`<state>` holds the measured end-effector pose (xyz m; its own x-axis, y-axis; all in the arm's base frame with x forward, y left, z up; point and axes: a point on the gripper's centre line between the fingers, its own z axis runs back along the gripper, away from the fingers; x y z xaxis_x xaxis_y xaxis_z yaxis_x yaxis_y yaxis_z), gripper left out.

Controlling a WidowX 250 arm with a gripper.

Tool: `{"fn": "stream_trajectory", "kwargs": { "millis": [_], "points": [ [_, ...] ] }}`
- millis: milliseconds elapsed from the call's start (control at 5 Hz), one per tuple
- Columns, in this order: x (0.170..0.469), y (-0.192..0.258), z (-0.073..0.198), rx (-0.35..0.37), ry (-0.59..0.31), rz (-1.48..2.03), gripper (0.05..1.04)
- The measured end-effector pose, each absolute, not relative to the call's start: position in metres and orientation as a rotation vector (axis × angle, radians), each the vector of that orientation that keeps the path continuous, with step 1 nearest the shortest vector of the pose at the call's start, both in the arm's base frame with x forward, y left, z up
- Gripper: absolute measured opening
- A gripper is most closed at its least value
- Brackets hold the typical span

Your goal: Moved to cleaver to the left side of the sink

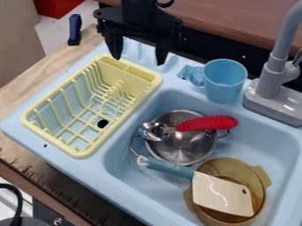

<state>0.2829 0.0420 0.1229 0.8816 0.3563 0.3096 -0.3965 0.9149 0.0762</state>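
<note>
The cleaver [223, 195] is lying inside the sink [121, 165], its pale blade resting over the amber pot [228, 164] and its blue-green handle pointing toward the steel pot [198, 155], where a red-handled spoon [206, 123] is lying across the top. From my station I'm seeing my pincer [140, 61] hanging open with nothing in it, above the back end of the yellow dish rack [84, 152]. That rack is sitting on the light blue drainboard beside the basin, and a blue cup [224, 80] is standing on the back ledge near the grey faucet [270, 81]. The whole sink unit is resting on a wooden desk [26, 99], whose pale grain is showing along the left and whose front edge is looking dark and scuffed. A dark blue object [74, 30] is standing up at the desk's far left corner. Beyond it I'm making out light floor and something red [56, 6], while a brown wooden surface [236, 17] is running behind the faucet and a black cable [19, 198] is curving in at the lower left.
</note>
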Motion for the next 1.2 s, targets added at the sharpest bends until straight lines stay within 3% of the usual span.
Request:
{"fn": "stream_trajectory", "kwargs": {
  "millis": [200,400,600,800,1200],
  "points": [
    [0.279,0.041,0.115,0.138,-0.261,0.383,0.997],
    [0.269,0.026,0.111,0.077,-0.149,0.139,0.997],
    [0.26,0.014,0.11,0.046,-0.125,-0.005,0.997],
    [0.237,-0.011,0.107,0.0,0.0,-0.245,0.997],
    [0.196,-0.048,0.087,-0.014,-0.014,-0.667,0.997]
  ]
}}
